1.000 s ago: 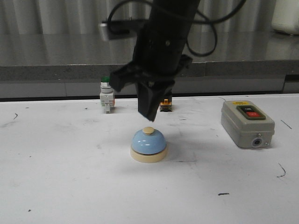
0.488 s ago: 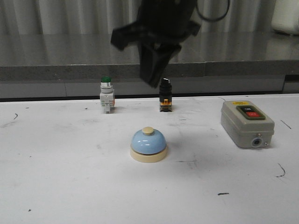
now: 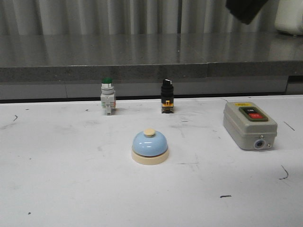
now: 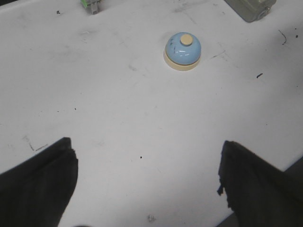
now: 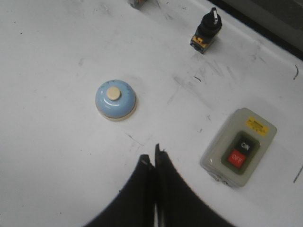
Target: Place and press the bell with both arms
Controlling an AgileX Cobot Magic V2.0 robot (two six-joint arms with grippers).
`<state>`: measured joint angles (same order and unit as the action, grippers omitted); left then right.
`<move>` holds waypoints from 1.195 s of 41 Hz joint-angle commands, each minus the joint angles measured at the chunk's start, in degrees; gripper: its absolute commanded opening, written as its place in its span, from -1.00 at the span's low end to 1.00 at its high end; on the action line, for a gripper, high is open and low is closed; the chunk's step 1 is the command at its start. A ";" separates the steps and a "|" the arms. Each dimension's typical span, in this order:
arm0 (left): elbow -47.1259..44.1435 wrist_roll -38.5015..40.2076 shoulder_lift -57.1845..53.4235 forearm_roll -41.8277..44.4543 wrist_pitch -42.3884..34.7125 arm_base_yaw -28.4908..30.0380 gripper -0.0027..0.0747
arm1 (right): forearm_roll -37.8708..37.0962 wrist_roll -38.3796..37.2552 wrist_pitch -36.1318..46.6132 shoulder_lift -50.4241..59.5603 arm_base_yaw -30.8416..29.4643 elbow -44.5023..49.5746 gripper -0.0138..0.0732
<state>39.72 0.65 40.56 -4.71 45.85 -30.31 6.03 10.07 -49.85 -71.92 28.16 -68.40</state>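
A: Where is the bell [image 3: 149, 147]?

B: It sits upright on the white surface [image 3: 57, 179], near the middle, blue dome on its cream base with the cream button on top. Nothing touches it.

A: What stands around it?

B: Behind it, near the far edge, a green-capped push button [image 3: 107, 96] to the left and a black selector switch [image 3: 166, 96] to the right, 2 small parts well apart from each other. Off to the right lies a grey switch box [image 3: 249, 125] with 1 black and 1 red button.

A: And the right tool [image 5: 155, 160]?

B: In its wrist view the 2 dark fingers are pressed together, tips meeting, with nothing between them. They hang above the surface, between the bell and the switch box, touching neither. In the front view only a dark corner of an arm [image 3: 246, 9] shows at the top edge.

A: The left tool [image 4: 144, 161]?

B: Its 2 fingers [image 4: 40, 182] are spread wide, holding nothing, high over bare surface, with the bell well beyond them.
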 commanded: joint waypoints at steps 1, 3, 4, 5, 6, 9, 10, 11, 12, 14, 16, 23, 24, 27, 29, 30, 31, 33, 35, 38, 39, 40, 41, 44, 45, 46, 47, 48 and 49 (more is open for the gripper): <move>1.63 0.07 -0.31 -0.63 -3.51 0.17 0.58 | -0.18 0.63 3.38 6.78 -0.62 2.60 -0.80; 1.63 0.07 -0.31 -0.63 -3.51 0.17 0.58 | -0.18 0.63 3.38 9.81 -0.62 4.68 -0.80; 1.63 0.07 -0.31 -0.63 -3.51 0.17 0.58 | -0.13 0.58 3.38 10.54 -0.62 5.54 -0.80; 1.63 0.07 -0.31 -0.63 -3.51 0.17 0.58 | 0.11 0.58 3.38 12.00 -0.62 6.64 -0.80; 1.63 0.07 -0.31 -0.63 -3.51 0.17 0.58 | 0.39 0.58 3.44 13.07 -0.62 7.48 -0.80; 1.63 0.07 -0.31 -0.63 -3.51 0.17 0.58 | 1.01 0.58 3.76 16.53 -0.62 10.20 -0.80; 1.63 0.07 -0.31 -0.63 -3.51 0.17 0.58 | 1.11 0.58 3.83 17.53 -0.62 10.95 -0.80; 1.63 0.07 -0.31 -0.63 -3.51 0.17 0.58 | 1.11 0.58 3.83 18.80 -0.62 11.87 -0.80; 1.63 0.07 -0.31 -0.63 -3.51 0.17 0.58 | 1.11 0.58 3.78 19.98 -0.62 12.52 -0.80; 1.63 0.07 -0.31 -0.63 -3.51 0.17 0.58 | 1.11 0.53 3.78 21.85 -0.62 14.18 -0.80; 1.63 0.07 -0.31 -0.63 -3.51 0.17 0.58 | 1.15 0.46 3.78 23.23 -0.62 15.20 -0.80; 1.63 0.07 -0.31 -0.63 -3.51 0.17 0.58 | 1.15 0.08 3.77 26.84 -0.62 16.55 -0.80; 1.63 0.07 -0.31 -0.63 -3.51 0.17 0.58 | 1.15 0.08 3.77 27.09 -0.62 16.55 -0.80; 1.63 0.07 -0.31 -0.63 -3.51 0.17 0.58 | 1.15 0.08 3.77 27.46 -0.62 16.55 -0.80; 1.63 0.07 -0.31 -0.63 -3.51 0.17 0.58 | 1.15 0.08 3.71 27.46 -0.62 16.55 -0.80; 1.63 0.07 -0.31 -0.63 -3.51 0.17 0.58 | 1.15 0.08 3.69 27.46 -0.62 16.55 -0.80; 1.63 0.07 -0.31 -0.63 -3.51 0.17 0.58 | 1.15 0.08 3.69 27.46 -0.62 16.55 -0.80; 1.63 0.07 -0.31 -0.63 -3.51 0.17 0.58 | 1.15 0.08 3.69 27.46 -0.62 16.55 -0.80; 1.63 0.07 -0.31 -0.63 -3.51 0.17 0.58 | 1.15 0.08 3.69 27.46 -0.62 16.55 -0.80; 1.63 0.07 -0.31 -0.63 -3.51 0.17 0.58 | 1.15 0.08 3.69 27.46 -0.62 16.55 -0.80; 1.63 0.07 -0.31 -0.63 -3.51 0.17 0.58 | 1.15 0.08 3.69 27.46 -0.62 16.55 -0.80; 1.63 0.07 -0.31 -0.63 -3.51 0.17 0.58 | 1.15 0.08 3.69 27.46 -0.62 16.55 -0.80; 1.63 0.07 -0.31 -0.63 -3.51 0.17 0.58 | 1.15 0.08 3.69 27.46 -0.62 16.55 -0.80; 1.63 0.07 -0.31 -0.63 -3.51 0.17 0.58 | 1.15 0.08 3.69 27.46 -0.62 16.55 -0.80; 1.63 0.07 -0.31 -0.63 -3.51 0.17 0.58 | 1.15 0.08 3.69 27.46 -0.62 16.55 -0.80; 1.63 0.07 -0.31 -0.63 -3.51 0.17 0.58 | 1.15 0.08 3.69 27.46 -0.62 16.55 -0.80; 1.63 0.07 -0.31 -0.63 -3.51 0.17 0.58 | 1.15 0.08 3.69 27.46 -0.62 16.55 -0.80; 1.63 0.07 -0.31 -0.63 -3.51 0.17 0.58 | 1.15 0.08 3.75 27.46 -0.62 16.55 -0.80; 1.63 0.07 -0.31 -0.63 -3.51 0.17 0.58 | 1.15 0.08 3.75 27.46 -0.62 16.55 -0.80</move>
<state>39.72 0.65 40.56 -4.71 45.85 -30.31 6.66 9.86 -49.63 -44.80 27.81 -50.41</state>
